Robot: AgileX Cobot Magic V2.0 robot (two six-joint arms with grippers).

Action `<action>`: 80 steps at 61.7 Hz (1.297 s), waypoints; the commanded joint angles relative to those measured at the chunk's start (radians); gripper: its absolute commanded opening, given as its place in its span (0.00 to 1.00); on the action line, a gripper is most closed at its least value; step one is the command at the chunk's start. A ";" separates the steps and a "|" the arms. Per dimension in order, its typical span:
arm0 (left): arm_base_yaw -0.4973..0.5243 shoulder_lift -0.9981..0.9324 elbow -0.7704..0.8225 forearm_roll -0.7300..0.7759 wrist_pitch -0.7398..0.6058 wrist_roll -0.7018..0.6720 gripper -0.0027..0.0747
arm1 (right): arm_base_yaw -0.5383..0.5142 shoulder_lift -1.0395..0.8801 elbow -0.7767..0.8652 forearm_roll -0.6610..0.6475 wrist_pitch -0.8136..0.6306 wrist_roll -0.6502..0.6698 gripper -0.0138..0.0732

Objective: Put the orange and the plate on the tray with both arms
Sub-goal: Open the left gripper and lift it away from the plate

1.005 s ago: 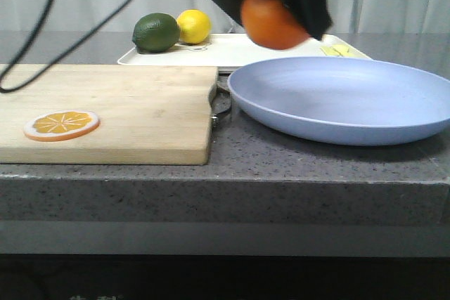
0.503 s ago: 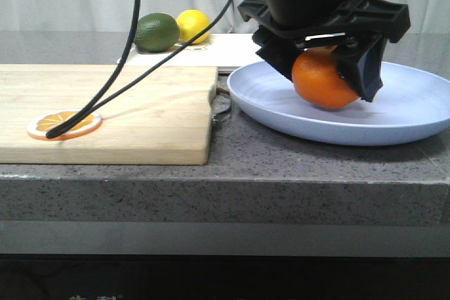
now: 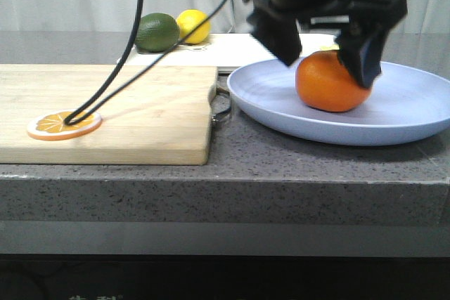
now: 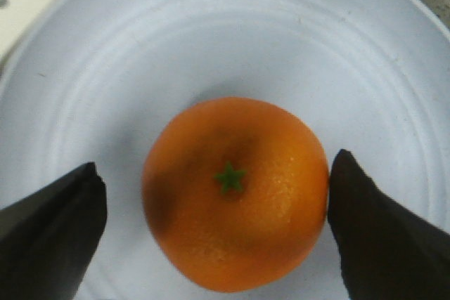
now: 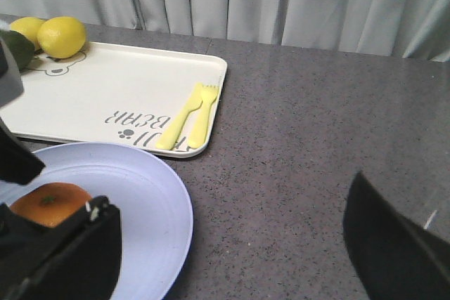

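Note:
The orange (image 3: 330, 86) sits on the pale lavender-blue plate (image 3: 401, 121), stem up in the left wrist view (image 4: 235, 194). My left gripper (image 3: 325, 57) is open just above it, one finger on each side (image 4: 215, 161); one finger is close against the fruit, the other stands apart. The cream tray (image 3: 232, 50) (image 5: 105, 89) lies behind the plate. My right gripper (image 5: 232, 198) is open and empty over the grey counter beside the plate's rim (image 5: 151, 194); it does not show in the front view. The orange also shows in the right wrist view (image 5: 46, 201).
A wooden cutting board (image 3: 126, 103) with an orange slice (image 3: 63, 124) lies left of the plate. An avocado (image 3: 156, 31) and lemon (image 3: 193, 24) sit at the tray's far left. Yellow cutlery (image 5: 193, 114) lies on the tray's right. Black cables (image 3: 112, 82) hang over the board.
The left gripper brought the orange down from above the tray onto the plate, then opened and let it go. The orange now rests on the plate.

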 commanded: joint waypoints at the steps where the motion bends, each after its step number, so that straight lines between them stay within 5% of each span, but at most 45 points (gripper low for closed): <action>1: -0.004 -0.086 -0.130 0.061 0.042 -0.003 0.74 | -0.002 0.006 -0.034 -0.008 -0.072 -0.012 0.90; 18: -0.002 -0.087 -0.249 0.061 0.143 -0.003 0.01 | -0.002 0.006 -0.034 -0.008 -0.072 -0.012 0.90; 38: 0.006 -0.089 -0.249 0.057 0.381 -0.045 0.01 | -0.002 0.006 -0.034 -0.008 -0.058 -0.012 0.90; 57: 0.023 -0.117 -0.241 0.066 0.381 -0.108 0.01 | -0.002 0.006 -0.034 -0.008 -0.035 -0.012 0.90; 80: 0.292 -0.382 0.059 0.057 0.364 -0.144 0.01 | -0.002 0.006 -0.034 -0.008 -0.035 -0.012 0.90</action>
